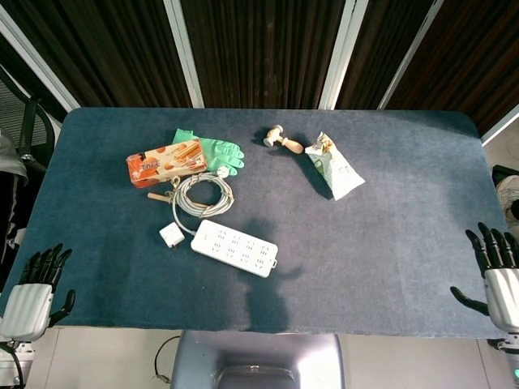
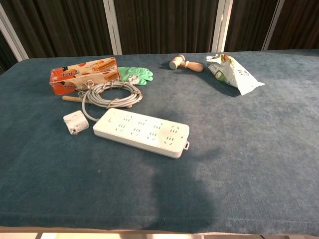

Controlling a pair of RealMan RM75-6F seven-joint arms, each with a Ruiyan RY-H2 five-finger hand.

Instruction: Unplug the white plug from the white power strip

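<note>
White plug (image 2: pixel 76 122) lies just beside the power strip (image 2: pixel 142 132) — left hand (image 1: pixel 32 288) and right hand (image 1: pixel 499 275) spread, empty.

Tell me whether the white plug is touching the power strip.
Apart. The chest view shows a strip of blue table between the plug and the power strip; the head view shows the same gap.

The small white cube plug (image 2: pixel 76 122) is laid on the blue cloth-covered table (image 2: pixel 239 164), just left of the long white plastic power strip (image 2: pixel 141 132), with the coiled grey cable (image 2: pixel 110 94) behind both.
</note>
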